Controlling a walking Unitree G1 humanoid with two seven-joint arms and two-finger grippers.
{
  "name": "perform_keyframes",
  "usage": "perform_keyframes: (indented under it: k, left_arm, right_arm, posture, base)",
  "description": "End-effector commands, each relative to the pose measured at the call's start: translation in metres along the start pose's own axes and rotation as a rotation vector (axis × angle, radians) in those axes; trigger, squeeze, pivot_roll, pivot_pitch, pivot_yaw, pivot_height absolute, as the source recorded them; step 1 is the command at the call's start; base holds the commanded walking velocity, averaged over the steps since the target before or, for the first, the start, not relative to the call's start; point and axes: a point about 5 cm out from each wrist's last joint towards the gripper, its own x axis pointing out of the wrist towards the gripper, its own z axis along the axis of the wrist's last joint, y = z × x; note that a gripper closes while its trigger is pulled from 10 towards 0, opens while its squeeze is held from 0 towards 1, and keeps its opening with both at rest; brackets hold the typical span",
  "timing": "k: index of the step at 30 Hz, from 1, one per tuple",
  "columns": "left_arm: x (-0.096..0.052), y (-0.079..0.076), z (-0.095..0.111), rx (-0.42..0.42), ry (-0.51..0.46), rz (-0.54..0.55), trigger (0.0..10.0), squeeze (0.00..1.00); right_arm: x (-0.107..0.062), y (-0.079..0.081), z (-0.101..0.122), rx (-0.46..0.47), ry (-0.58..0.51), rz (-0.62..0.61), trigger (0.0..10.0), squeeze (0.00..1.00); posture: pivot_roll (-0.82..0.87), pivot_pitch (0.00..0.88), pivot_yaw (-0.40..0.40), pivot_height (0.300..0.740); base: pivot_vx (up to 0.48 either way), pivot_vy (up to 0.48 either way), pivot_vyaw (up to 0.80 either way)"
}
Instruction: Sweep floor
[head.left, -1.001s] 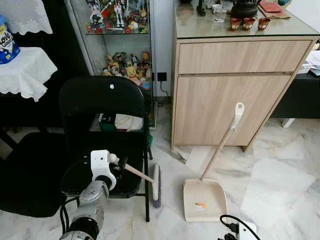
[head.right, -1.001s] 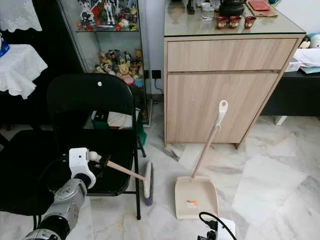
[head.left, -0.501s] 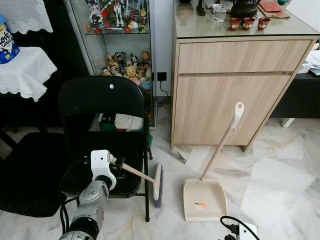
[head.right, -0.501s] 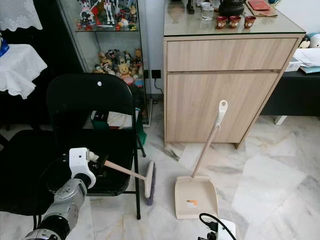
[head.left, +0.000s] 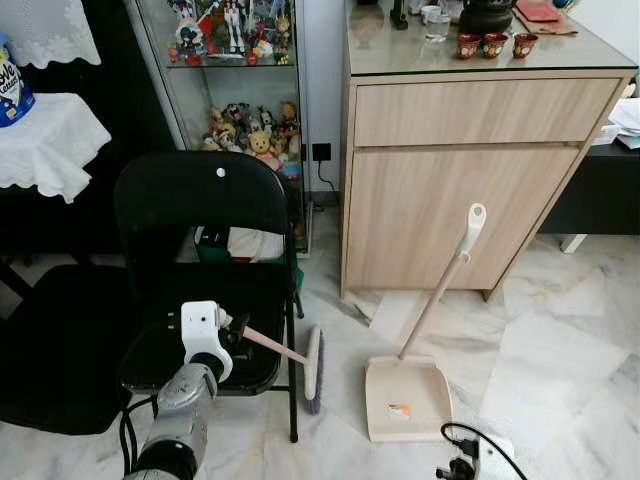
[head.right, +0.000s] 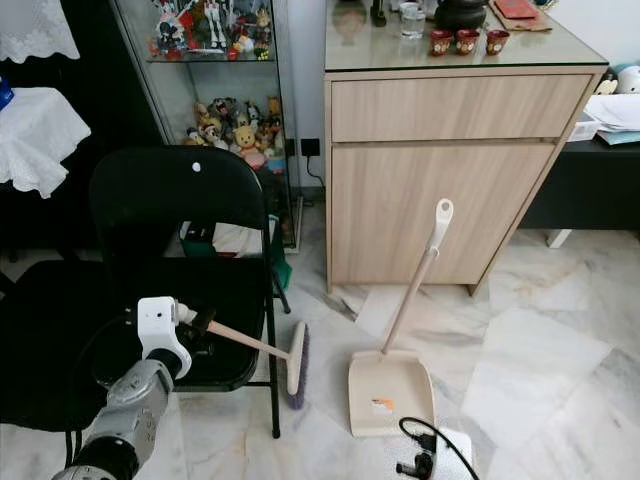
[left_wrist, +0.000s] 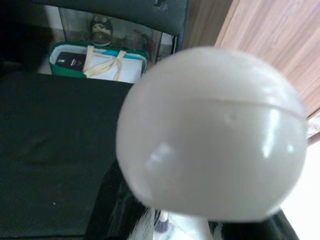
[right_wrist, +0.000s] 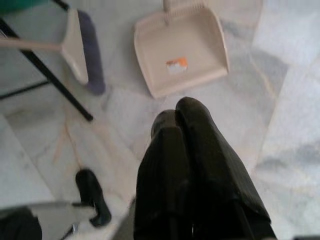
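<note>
My left gripper (head.left: 238, 333) is shut on the handle of a beige broom (head.left: 285, 352), low over the seat of a black folding chair (head.left: 200, 200). The purple-bristled broom head (head.left: 314, 368) hangs just off the floor beside the chair's front leg. The handle's white ball end (left_wrist: 210, 130) looms large in the left wrist view. A beige dustpan (head.left: 405, 398) rests on the marble floor right of the broom head, its long handle (head.left: 450, 275) leaning toward the wooden cabinet. My right gripper (right_wrist: 182, 120) is shut with nothing in it, low above the floor near the dustpan (right_wrist: 182, 47).
A wooden cabinet (head.left: 450, 190) with cups on its glass top stands behind the dustpan. Behind the chair is a glass display case (head.left: 240, 100) of figurines. A white-clothed table (head.left: 50, 140) stands at the left. Open marble floor (head.left: 560, 370) lies to the right.
The broom and dustpan have hardly moved. The view has shifted slightly, and my right arm's white wrist has risen a little at the bottom edge.
</note>
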Motion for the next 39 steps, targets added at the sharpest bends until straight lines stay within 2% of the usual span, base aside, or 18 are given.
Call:
perform_keyframes:
  k: [1, 2, 3, 6, 7, 11, 15, 18, 24, 30, 39]
  left_arm:
    - [-0.003, 0.003, 0.005, 0.013, -0.031, -0.004, 0.0, 0.00]
    - [-0.005, 0.002, 0.007, 0.029, -0.047, -0.020, 10.0, 0.00]
    - [-0.005, 0.002, 0.007, 0.029, -0.047, -0.020, 10.0, 0.00]
    - [-0.010, 0.003, 0.011, 0.052, -0.075, -0.027, 10.0, 0.00]
    - [-0.010, 0.003, 0.011, 0.052, -0.075, -0.027, 10.0, 0.00]
    - [-0.011, 0.005, 0.014, 0.056, -0.093, -0.015, 10.0, 0.00]
    - [-0.010, 0.005, 0.015, 0.054, -0.096, -0.014, 10.0, 0.00]
    - [-0.010, 0.005, 0.015, 0.057, -0.093, -0.011, 10.0, 0.00]
    - [-0.011, 0.006, 0.014, 0.060, -0.086, -0.010, 10.0, 0.00]
    - [-0.014, 0.005, 0.014, 0.068, -0.075, -0.014, 10.0, 0.00]
    - [-0.017, 0.004, 0.013, 0.082, -0.071, -0.021, 10.0, 0.00]
  right_arm:
    - [0.001, 0.002, 0.003, 0.006, -0.018, -0.008, 10.0, 0.00]
    - [0.004, 0.006, 0.016, -0.010, -0.071, -0.004, 10.0, 0.00]
    - [0.004, 0.006, 0.016, -0.010, -0.071, -0.004, 10.0, 0.00]
    - [0.007, 0.009, 0.042, -0.033, -0.200, -0.001, 10.0, 0.00]
    - [0.007, 0.009, 0.042, -0.033, -0.200, -0.001, 10.0, 0.00]
    - [0.004, -0.002, 0.071, -0.019, -0.361, -0.064, 10.0, 0.00]
    - [0.002, -0.002, 0.080, -0.032, -0.428, -0.068, 10.0, 0.00]
    - [-0.005, 0.005, 0.093, -0.050, -0.541, -0.051, 10.0, 0.00]
    - [-0.007, 0.012, 0.089, -0.047, -0.560, -0.036, 10.0, 0.00]
    - [-0.006, 0.027, 0.091, -0.034, -0.569, -0.022, 10.0, 0.00]
    - [-0.004, 0.025, 0.096, -0.029, -0.571, -0.031, 10.0, 0.00]
  posture:
    - [0.01, 0.037, 0.037, 0.740]
    - [0.01, 0.038, 0.038, 0.740]
    - [0.01, 0.038, 0.038, 0.740]
    - [0.00, 0.033, 0.043, 0.740]
    - [0.00, 0.033, 0.043, 0.740]
    - [-0.01, 0.020, 0.052, 0.740]
    - [-0.01, 0.015, 0.051, 0.740]
    - [-0.02, 0.008, 0.054, 0.740]
    - [-0.03, 0.003, 0.059, 0.740]
    - [-0.02, 0.000, 0.056, 0.740]
    - [-0.01, 0.000, 0.054, 0.740]
  base:
    - [0.000, 0.000, 0.00]
    - [0.000, 0.000, 0.00]
    - [0.000, 0.000, 0.00]
    - [0.000, 0.000, 0.00]
    - [0.000, 0.000, 0.00]
    - [0.000, 0.000, 0.00]
    - [0.000, 0.000, 0.00]
    - [0.000, 0.000, 0.00]
    - [0.000, 0.000, 0.00]
    - [0.000, 0.000, 0.00]
    - [0.000, 0.000, 0.00]
